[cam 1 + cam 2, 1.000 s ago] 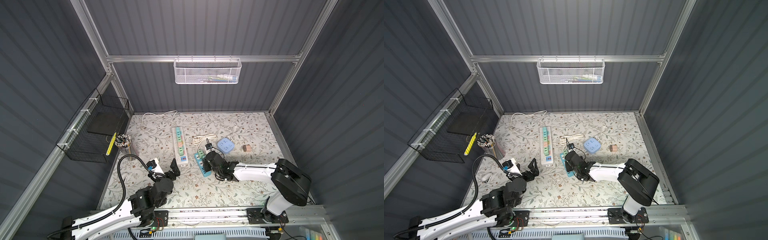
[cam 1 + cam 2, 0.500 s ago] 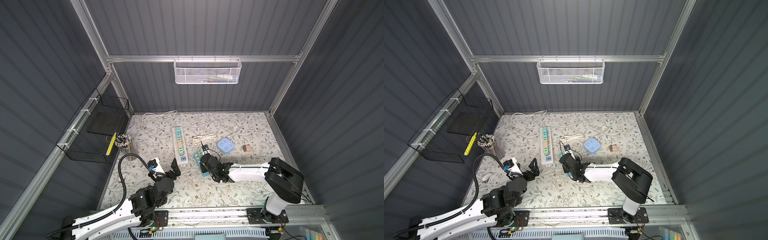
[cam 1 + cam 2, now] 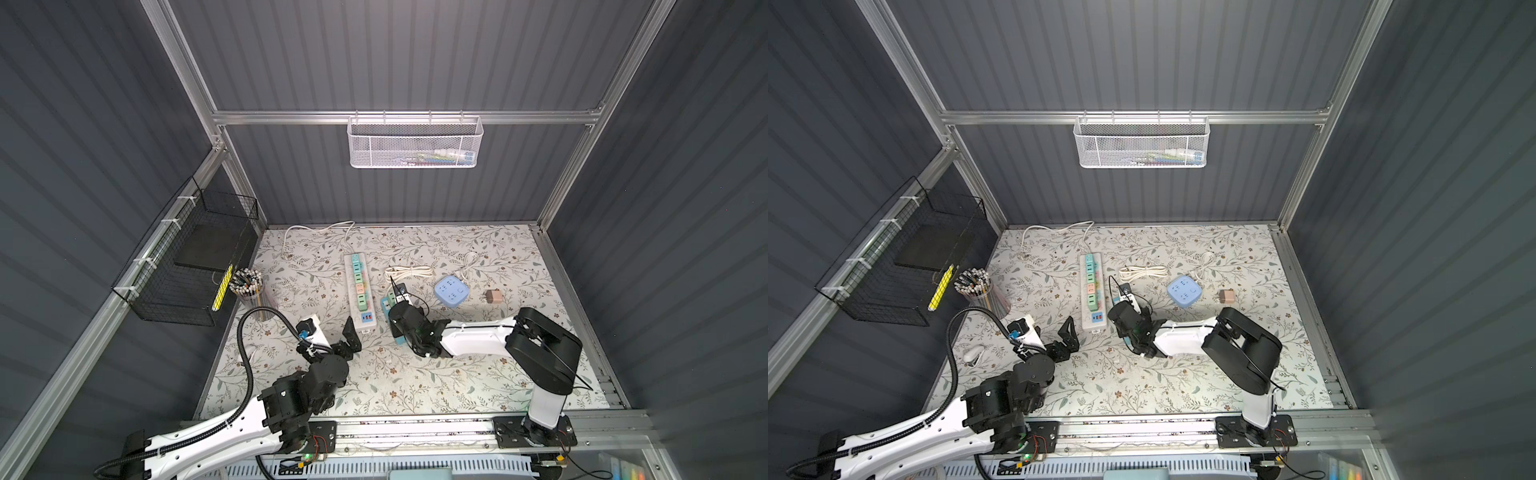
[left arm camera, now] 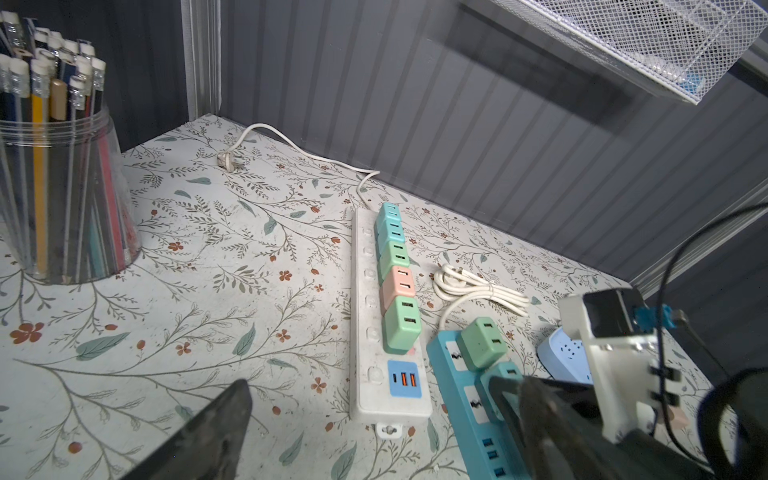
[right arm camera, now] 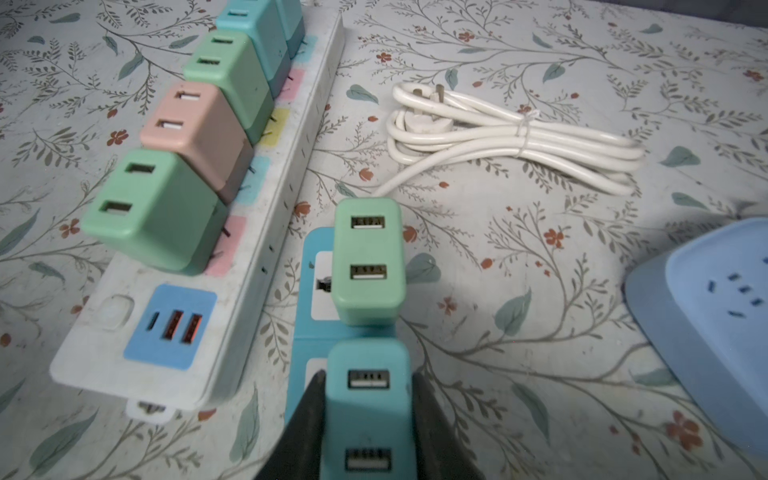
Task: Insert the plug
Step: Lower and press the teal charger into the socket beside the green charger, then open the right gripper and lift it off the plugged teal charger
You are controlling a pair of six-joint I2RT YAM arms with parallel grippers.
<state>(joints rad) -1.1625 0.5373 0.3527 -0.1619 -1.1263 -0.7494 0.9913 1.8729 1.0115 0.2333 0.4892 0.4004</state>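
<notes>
Two dark fingers (image 5: 307,419) of the right gripper (image 5: 368,386) are clamped on the sides of a teal plug (image 5: 368,415), one finger on each flank, with the plug's two USB slots facing the wrist camera. The plug stands upright between them, over the blue power strip (image 5: 301,332), with its base down at the strip's face. Whether its prongs are fully in cannot be told. Just past the fingertips a green plug (image 5: 368,262) stands on the same strip, close beside the held one but with a narrow gap between them. Off one finger's outer side lies the white power strip (image 5: 95,365) with its row of coloured plugs. Farther ahead of the fingertips is a bundled white cord (image 5: 519,141), and off the other finger's side a light-blue socket block (image 5: 706,332). In both top views this gripper (image 3: 399,316) sits low over the strip. The left gripper (image 3: 1059,336) stands wide open and holds nothing — its fingers are spread above the flowered table (image 3: 1183,386), with the near end of the white strip just ahead of them and well apart from the teal plug.
</notes>
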